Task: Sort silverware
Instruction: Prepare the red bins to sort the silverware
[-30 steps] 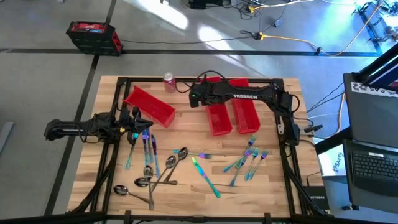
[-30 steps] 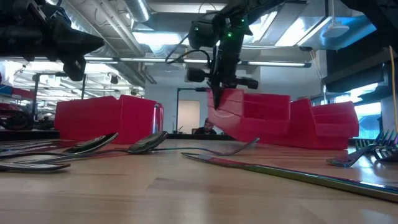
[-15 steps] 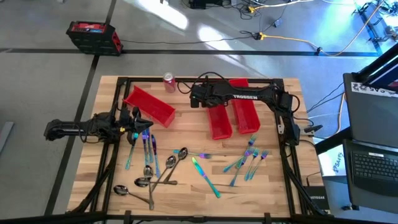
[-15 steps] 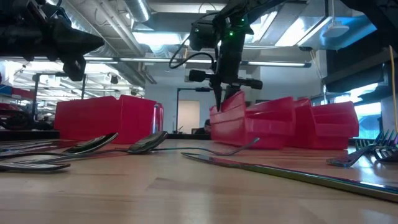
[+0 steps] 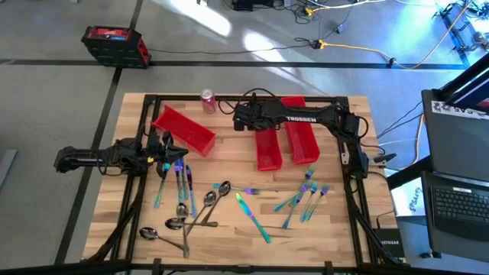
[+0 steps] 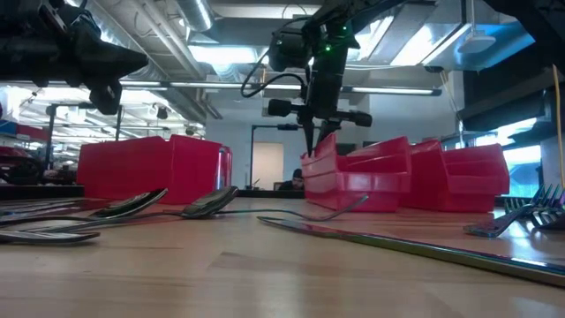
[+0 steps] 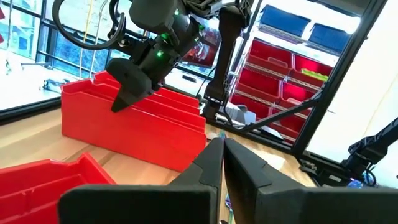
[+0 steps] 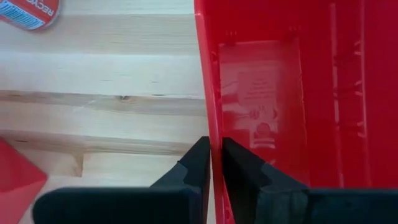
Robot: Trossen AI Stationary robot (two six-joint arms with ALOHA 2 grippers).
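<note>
The right gripper [image 5: 256, 128] hangs over the back centre of the table [image 5: 229, 237], its two fingers [image 8: 198, 163] straddling the thin side wall of the middle bin [image 5: 269, 150]; the wall sits in the narrow gap between them, but whether they pinch it or merely flank it cannot be told. In the low view this gripper [image 6: 311, 148] points straight down at the bin's near corner, and the bin [image 6: 353, 181] rests flat on the wood. A second bin [image 5: 299, 140] lies just beside it to the right, a third bin [image 5: 183, 130] lies at an angle toward the left, and a soda can [image 5: 207, 101] stands near the back edge. The left gripper [image 5: 170, 150], fingers clenched together and empty, waits raised at the left side beside the angled bin. The silverware [image 5: 221, 200] lies loose on the front half of the table: spoons [image 5: 179, 223] front left, knives [image 5: 183, 182] beside the left gripper, forks [image 5: 307, 197] to the right.
</note>
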